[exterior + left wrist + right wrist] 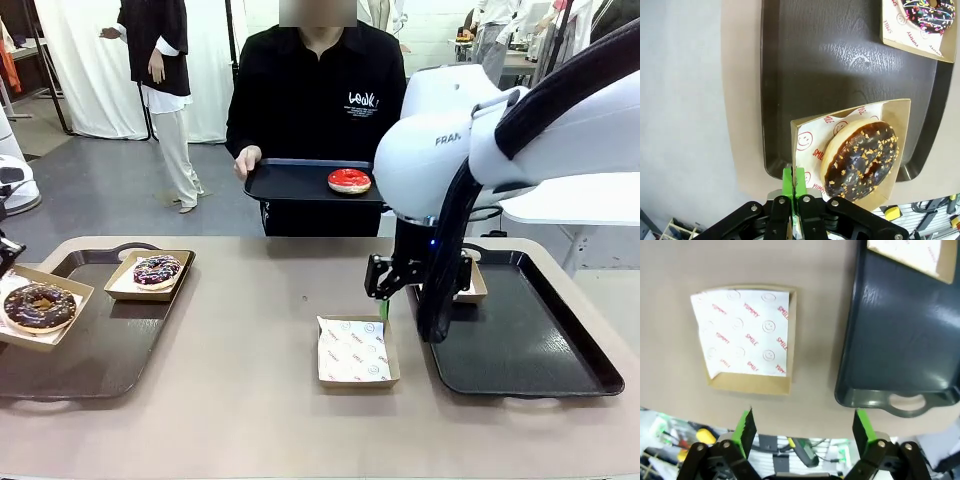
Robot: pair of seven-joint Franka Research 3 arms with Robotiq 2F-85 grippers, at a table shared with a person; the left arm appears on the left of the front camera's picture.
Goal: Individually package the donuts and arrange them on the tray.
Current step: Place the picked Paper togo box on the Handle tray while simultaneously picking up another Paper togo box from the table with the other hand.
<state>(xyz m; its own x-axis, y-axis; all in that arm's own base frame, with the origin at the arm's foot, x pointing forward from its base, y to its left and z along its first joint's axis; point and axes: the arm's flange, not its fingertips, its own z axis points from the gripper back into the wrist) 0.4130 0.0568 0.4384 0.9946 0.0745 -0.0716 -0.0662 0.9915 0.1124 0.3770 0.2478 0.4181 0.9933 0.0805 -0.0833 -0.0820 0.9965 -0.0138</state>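
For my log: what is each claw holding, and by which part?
Left claw: shut on the rim of the cardboard box under the chocolate donut. Right claw: open, holding nothing.

Person holds a tray (290, 185) with a red donut (349, 180). Chocolate donut (40, 305) and sprinkled donut (157, 270) lie boxed at left. Right gripper (420, 300) hangs open by a lined box (355, 352).

Red donut (349, 180) glossy; tray (840, 60) dark textured plastic; box (750, 382) brown cardboard, printed paper liner (745, 330).
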